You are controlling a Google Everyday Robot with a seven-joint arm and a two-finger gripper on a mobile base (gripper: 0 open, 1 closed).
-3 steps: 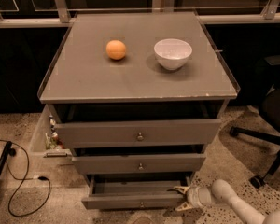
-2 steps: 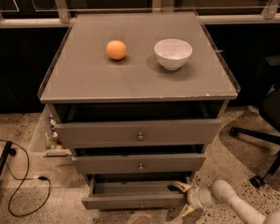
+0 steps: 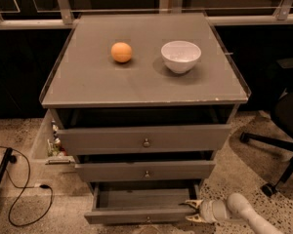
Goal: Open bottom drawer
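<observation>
Bottom drawer [image 3: 136, 214] sitting lower centre of frame, already standing partly out. Gripper [image 3: 189, 211] hovering at its right front corner, jaws spread apart. Judging it rigid, light, sliding on rails; knob [image 3: 147, 220] looking small, front's top edge offering surer hold.

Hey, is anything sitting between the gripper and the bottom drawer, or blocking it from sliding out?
Nothing visible does. The gripper is right at the right end of the bottom drawer, which stands partly out.
</observation>
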